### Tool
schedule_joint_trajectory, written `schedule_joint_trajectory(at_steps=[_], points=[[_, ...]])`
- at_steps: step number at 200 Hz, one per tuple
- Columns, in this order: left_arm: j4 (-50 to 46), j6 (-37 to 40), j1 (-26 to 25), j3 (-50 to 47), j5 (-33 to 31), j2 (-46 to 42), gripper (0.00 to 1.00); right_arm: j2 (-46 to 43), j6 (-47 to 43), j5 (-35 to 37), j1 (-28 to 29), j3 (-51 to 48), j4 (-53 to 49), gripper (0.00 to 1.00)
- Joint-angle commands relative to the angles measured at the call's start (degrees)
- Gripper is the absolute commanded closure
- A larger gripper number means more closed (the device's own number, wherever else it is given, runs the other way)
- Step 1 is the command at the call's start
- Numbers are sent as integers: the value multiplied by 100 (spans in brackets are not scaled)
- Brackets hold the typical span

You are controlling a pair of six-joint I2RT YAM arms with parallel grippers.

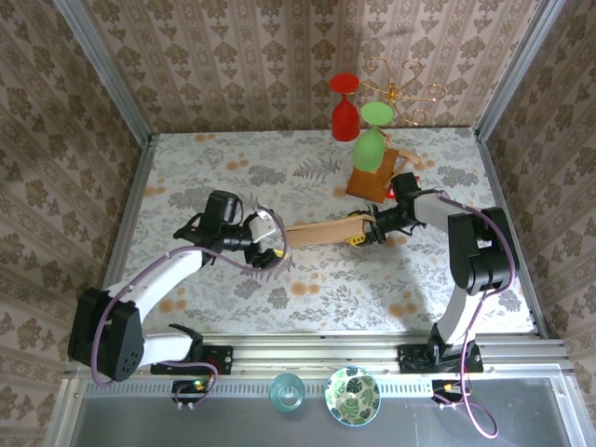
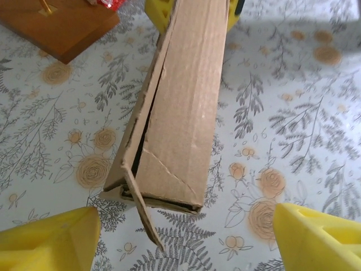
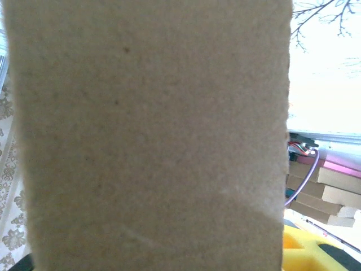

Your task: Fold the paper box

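While the right gripper (image 1: 366,235) clamps one end of the paper box (image 1: 317,233), the left gripper (image 1: 270,247) sits released at the other end, its yellow fingers (image 2: 51,240) spread wide and not touching the cardboard. Box is a long, mostly flattened brown piece held up mid-way over the floral table (image 1: 233,168) between both arms, with a small flap (image 2: 144,214) poking out. Wooden stand (image 1: 371,182) sits just behind the right gripper.

Overhead camera, above the near edge, takes in the whole table (image 1: 326,289); left wrist looks down close at the paper box (image 2: 186,113); right wrist even nearer, same box.
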Motion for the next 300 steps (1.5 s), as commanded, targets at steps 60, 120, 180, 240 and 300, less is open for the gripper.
schedule_joint_trajectory(at_steps=[60,120,180,240,300], points=[[1085,101,-336,191,-357,768,21,306,-393,428,-30,66,-928,72],[1087,-176,-681,162,-363,799,36,396,-359,430,-39,156,-873,71],[900,-237,-803,290,-292,904,52,437,-386,429,-65,159,-847,63],[652,-312,-794,409,-214,914,59,376,-699,509,-192,316,-1092,39],[239,-442,-592,540,185,890,61,-440,-1438,1441,-704,588,-1803,35]])
